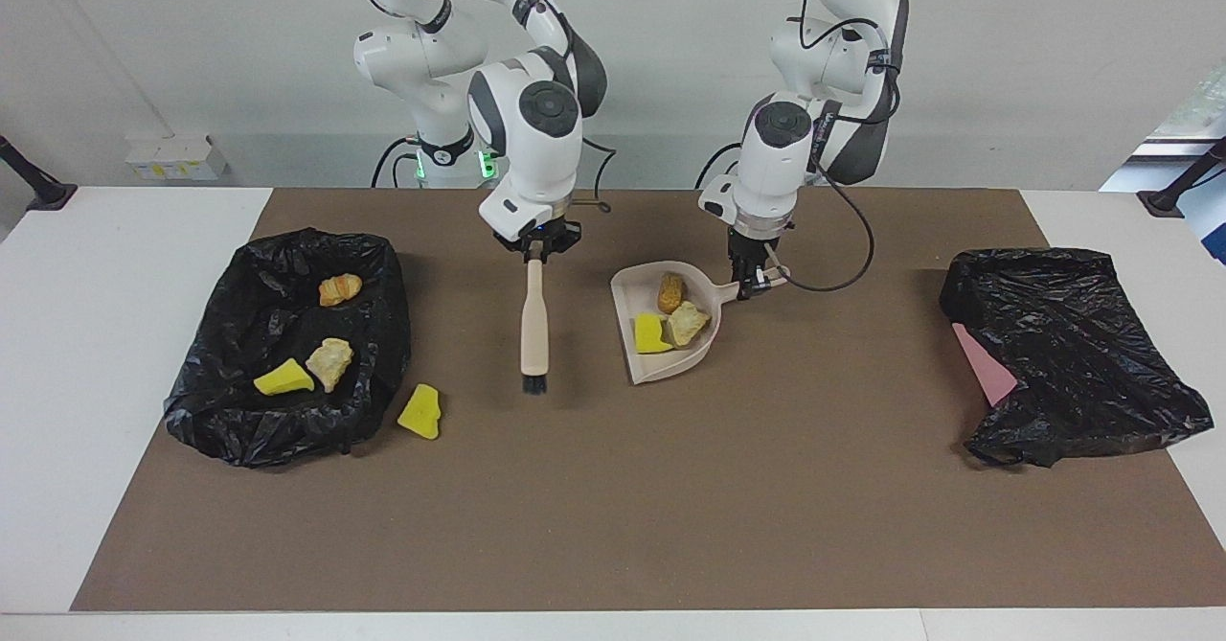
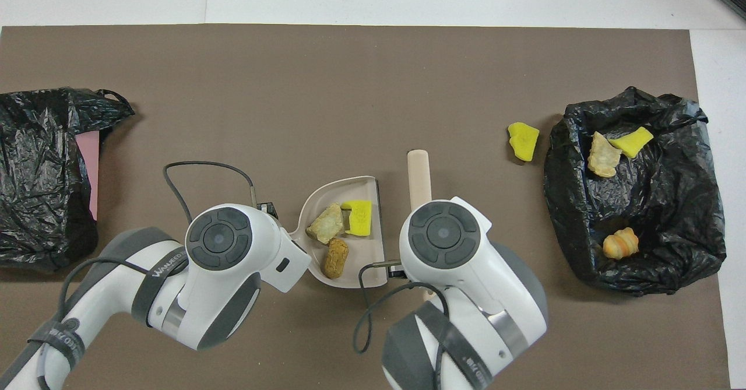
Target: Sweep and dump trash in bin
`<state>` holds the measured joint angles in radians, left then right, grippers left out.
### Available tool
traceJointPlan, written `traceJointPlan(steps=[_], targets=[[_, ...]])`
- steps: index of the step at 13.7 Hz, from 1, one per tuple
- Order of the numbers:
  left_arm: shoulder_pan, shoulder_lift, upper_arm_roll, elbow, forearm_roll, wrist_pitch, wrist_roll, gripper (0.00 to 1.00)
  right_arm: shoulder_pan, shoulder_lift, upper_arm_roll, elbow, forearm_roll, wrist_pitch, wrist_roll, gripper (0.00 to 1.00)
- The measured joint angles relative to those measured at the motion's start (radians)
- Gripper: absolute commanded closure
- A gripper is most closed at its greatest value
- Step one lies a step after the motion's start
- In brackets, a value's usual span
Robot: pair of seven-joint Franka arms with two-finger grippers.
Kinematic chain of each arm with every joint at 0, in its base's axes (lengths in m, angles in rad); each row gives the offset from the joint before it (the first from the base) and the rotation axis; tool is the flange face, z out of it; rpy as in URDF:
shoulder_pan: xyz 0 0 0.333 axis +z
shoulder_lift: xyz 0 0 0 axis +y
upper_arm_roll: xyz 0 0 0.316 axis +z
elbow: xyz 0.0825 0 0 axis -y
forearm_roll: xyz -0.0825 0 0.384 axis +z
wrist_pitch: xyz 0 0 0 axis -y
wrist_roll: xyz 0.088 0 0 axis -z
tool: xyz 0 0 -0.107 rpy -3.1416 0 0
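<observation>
Take twelve o'clock as pointing straight away from the robots. Nearest them, the left tool (image 1: pixel 752 277) is clamped shut on the handle of the dustpan (image 1: pixel 632 291), with the open lip facing three and the pan kept roughly level, probably so its load stays in. That load is a yellow piece (image 1: pixel 651 334), a beige lump (image 1: pixel 687 323) and an orange-brown lump (image 1: pixel 670 290). I cannot tell whether the lip touches the mat (image 1: pixel 670 507) or hangs just above it.

At the pan's three o'clock the right tool (image 1: pixel 536 256) is closed tight on the handle of the brush (image 1: pixel 533 325). The bristles point down toward twelve and stand apart from the pan, which leaves its way clear.

Farther out, at the brush head's two o'clock, a loose yellow piece (image 1: pixel 420 412) lies on the bench just beside the bin (image 1: pixel 239 411), which holds three pieces. That piece likely needs sweeping yet. At nine o'clock a second black bag (image 1: pixel 1073 354) covers a pink sheet (image 1: pixel 982 363).
</observation>
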<state>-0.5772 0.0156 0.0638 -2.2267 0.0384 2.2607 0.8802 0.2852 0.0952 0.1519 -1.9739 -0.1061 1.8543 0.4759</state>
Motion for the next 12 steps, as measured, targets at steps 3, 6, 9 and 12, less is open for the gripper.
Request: traceJointPlan(steps=[3, 6, 9, 12], targets=[[0.029, 0.043, 0.002, 0.064, 0.0, -0.003, -0.009, 1.0, -0.075, 0.07, -0.002, 0.099, -0.082, -0.05, -0.009, 1.0], [0.053, 0.091, 0.002, 0.144, -0.029, -0.034, -0.015, 1.0, -0.101, 0.135, -0.003, 0.184, -0.124, -0.075, -0.009, 1.0], [0.062, 0.115, 0.002, 0.185, -0.045, -0.06, -0.024, 1.0, -0.111, 0.207, -0.003, 0.291, -0.186, -0.139, -0.009, 1.0], [0.062, 0.119, 0.001, 0.191, -0.045, -0.09, -0.037, 1.0, -0.109, 0.258, -0.002, 0.338, -0.262, -0.171, -0.009, 1.0]])
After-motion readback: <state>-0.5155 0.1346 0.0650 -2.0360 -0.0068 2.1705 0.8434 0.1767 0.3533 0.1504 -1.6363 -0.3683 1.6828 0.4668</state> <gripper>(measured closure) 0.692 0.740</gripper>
